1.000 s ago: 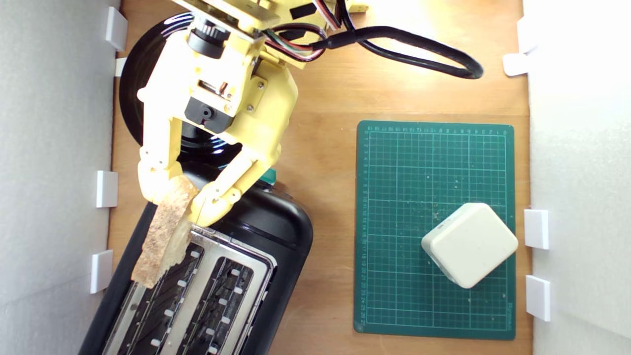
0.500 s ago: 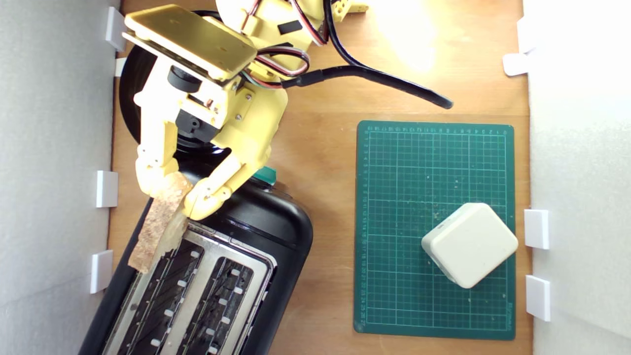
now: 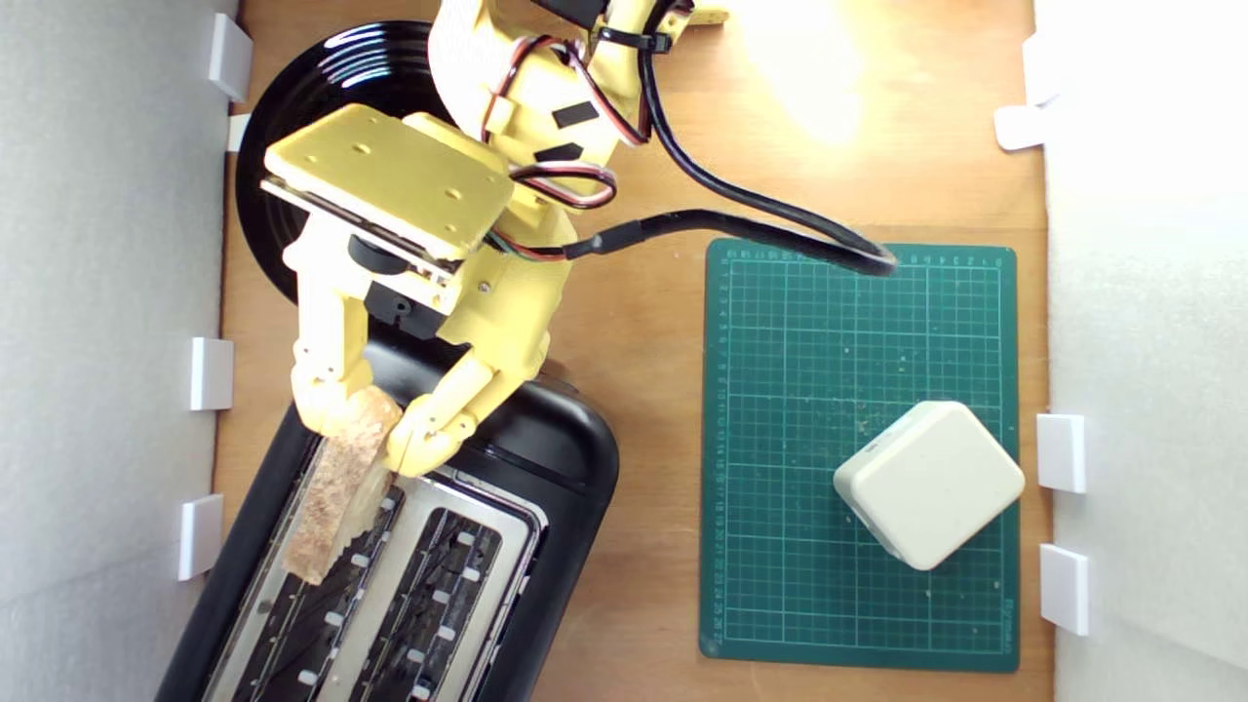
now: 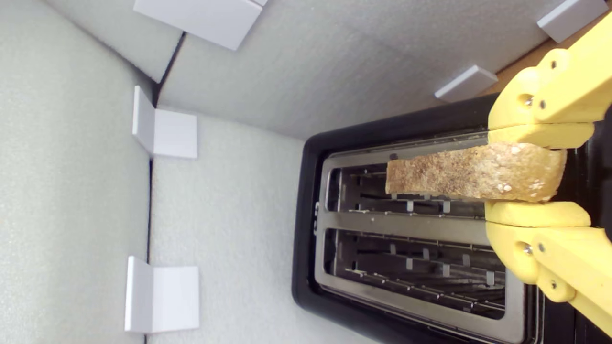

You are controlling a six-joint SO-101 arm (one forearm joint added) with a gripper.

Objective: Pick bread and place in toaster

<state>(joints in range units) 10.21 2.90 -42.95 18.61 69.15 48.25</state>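
**Bread pinched in my jaws, poised over the toaster's slot**

Bread (image 3: 336, 497) is in my grip, and it is a firm one: my jaws are closed down to the thickness of the slice, one yellow finger (image 4: 540, 135) pressed on each face at its thick end. My gripper (image 3: 366, 434) holds it on edge, crust side up, and the narrow end reaches out over the toaster (image 3: 546, 468).

From the wrist view the slice (image 4: 473, 173) runs lengthwise along the slot nearer the foam wall, right over the opening. The slot's wire guides show beside and beyond the bread's tip. I cannot tell whether its lower edge is inside the slot yet. The other slot lies open alongside, nothing in it but its wires.

The toaster (image 4: 306, 229) sits at the worktop's (image 3: 634, 322) edge on the exterior view's left, turned at an angle, its silver top plate ringed by black plastic, and it runs off the bottom of that view. My wrist hangs over its upper end, hiding that part.

Behind my arm, a round glossy black plate (image 3: 322, 78) sits near the worktop's corner at the exterior view's top left, partly covered by me. Over toward the exterior view's right, a green cutting mat (image 3: 829, 322) lies flat on the wood, well apart from the toaster. A cream-white block (image 3: 928, 483) rests on the mat's lower right part. My black cable (image 3: 741, 224) loops across the wood and hangs in the air over the mat's top edge.
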